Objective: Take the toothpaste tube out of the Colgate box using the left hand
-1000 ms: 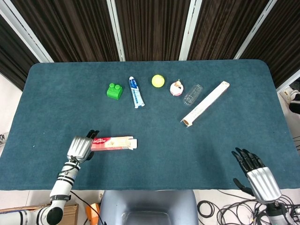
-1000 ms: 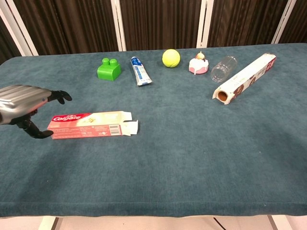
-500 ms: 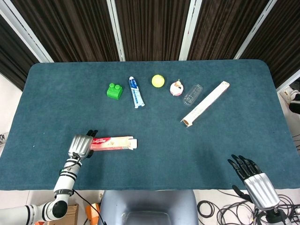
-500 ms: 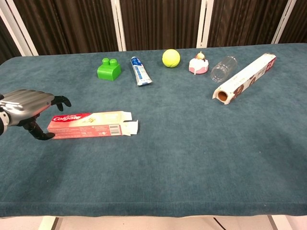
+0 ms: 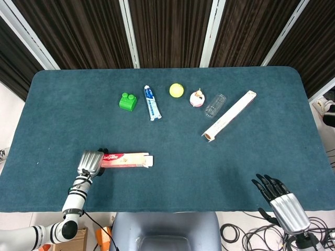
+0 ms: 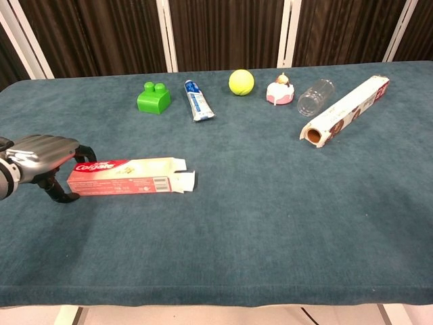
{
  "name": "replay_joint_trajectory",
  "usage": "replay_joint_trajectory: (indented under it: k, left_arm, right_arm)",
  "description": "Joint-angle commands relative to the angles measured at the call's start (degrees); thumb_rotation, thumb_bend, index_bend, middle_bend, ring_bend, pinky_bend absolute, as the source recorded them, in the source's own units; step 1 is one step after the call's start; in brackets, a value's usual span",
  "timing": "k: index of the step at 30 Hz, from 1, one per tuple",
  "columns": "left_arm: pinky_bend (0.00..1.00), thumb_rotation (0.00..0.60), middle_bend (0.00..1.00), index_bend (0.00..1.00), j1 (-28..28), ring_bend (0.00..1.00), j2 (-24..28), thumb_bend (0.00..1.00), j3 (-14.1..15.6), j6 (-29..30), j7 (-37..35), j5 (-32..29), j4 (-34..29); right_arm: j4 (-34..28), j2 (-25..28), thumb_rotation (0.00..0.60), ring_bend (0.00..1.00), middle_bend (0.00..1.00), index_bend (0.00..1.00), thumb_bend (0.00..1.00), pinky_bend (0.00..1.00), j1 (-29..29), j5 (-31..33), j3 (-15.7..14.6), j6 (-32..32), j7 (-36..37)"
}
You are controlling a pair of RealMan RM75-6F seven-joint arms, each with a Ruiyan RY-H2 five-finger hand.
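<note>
The table wears a deep teal cloth. The Colgate box is red at the logo end with white lettering, fading to cream toward its open flaps. The toothpaste tube is white with blue print and a white cap. The building block is bright green, the ball yellow-green. A small figurine shows pink and white, the cup is clear, and the long roll box is cream with a red tip. The left hand and right hand have silver backs and black fingers. Dark brown curtains hang behind white posts.
</note>
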Motion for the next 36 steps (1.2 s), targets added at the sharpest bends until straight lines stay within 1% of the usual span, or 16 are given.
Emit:
replay_joint_trajectory:
  k: [1, 4, 8, 12, 15, 19, 25, 29, 36]
  left_arm:
    - [1.00, 0.600, 0.50, 0.44, 0.13, 1.00, -0.20, 0.29, 0.19, 0.08, -1.22, 0.62, 0.52]
    - [1.00, 0.600, 0.55, 0.50, 0.35, 1.00, -0.04, 0.30, 0.25, 0.22, -2.67, 1.50, 0.44]
    - [1.00, 0.600, 0.61, 0.58, 0.62, 1.00, 1.46, 0.30, 0.44, 1.14, -3.39, 2.81, -1.52]
    - [1.00, 0.600, 0.64, 0.61, 0.61, 1.00, 3.80, 0.30, 0.80, 3.04, -0.76, 2.54, -5.05]
    - [1.00, 0.600, 0.66, 0.62, 0.31, 1.00, 6.70, 0.30, 1.16, 6.16, 4.08, 2.01, -9.43]
    - [1.00, 0.600, 0.67, 0.64, -0.60, 1.00, 10.17, 0.30, 1.67, 11.31, 13.06, 0.37, -14.65]
    - [1.00, 0.600, 0.67, 0.65, -1.70, 1.00, 14.48, 0.31, 2.01, 16.94, 22.42, -1.91, -20.54]
    - [1.00, 0.600, 0.67, 0.64, -2.26, 1.00, 17.16, 0.31, 1.90, 19.03, 25.90, -3.75, -23.91]
    - [1.00, 0.600, 0.67, 0.65, -3.26, 1.00, 20.72, 0.31, 1.94, 21.69, 29.84, -5.53, -27.80]
  right_arm:
    - [-0.15, 0.10, 0.600, 0.08, 0.07, 0.13, 0.20, 0.21, -0.03, 0.02, 0.12, -0.33, -0.16]
    - [-0.26, 0.19, 0.600, 0.08, 0.07, 0.13, 0.20, 0.21, -0.04, -0.06, 0.13, -0.73, -0.31]
    - [-0.54, 0.33, 0.600, 0.08, 0.07, 0.13, 0.20, 0.21, 0.02, 0.05, 0.32, -1.39, -0.60]
    - [-0.81, 0.48, 0.600, 0.08, 0.07, 0.13, 0.20, 0.21, 0.05, 0.18, 0.47, -1.88, -0.80]
    - [-1.04, 0.72, 0.600, 0.08, 0.07, 0.13, 0.20, 0.21, 0.13, 0.16, 0.48, -2.34, -0.72]
    - [-1.22, 0.96, 0.600, 0.08, 0.07, 0.13, 0.20, 0.21, 0.20, 0.03, 0.47, -2.78, -0.67]
    - [-1.49, 1.38, 0.600, 0.08, 0.07, 0.13, 0.20, 0.21, 0.37, -0.03, 0.54, -3.29, -0.27]
    - [-1.67, 1.59, 0.600, 0.08, 0.07, 0.13, 0.20, 0.21, 0.48, 0.01, 0.60, -3.68, -0.08]
    - [-1.92, 1.86, 0.600, 0.08, 0.07, 0.13, 0.20, 0.21, 0.60, -0.03, 0.62, -4.21, 0.05]
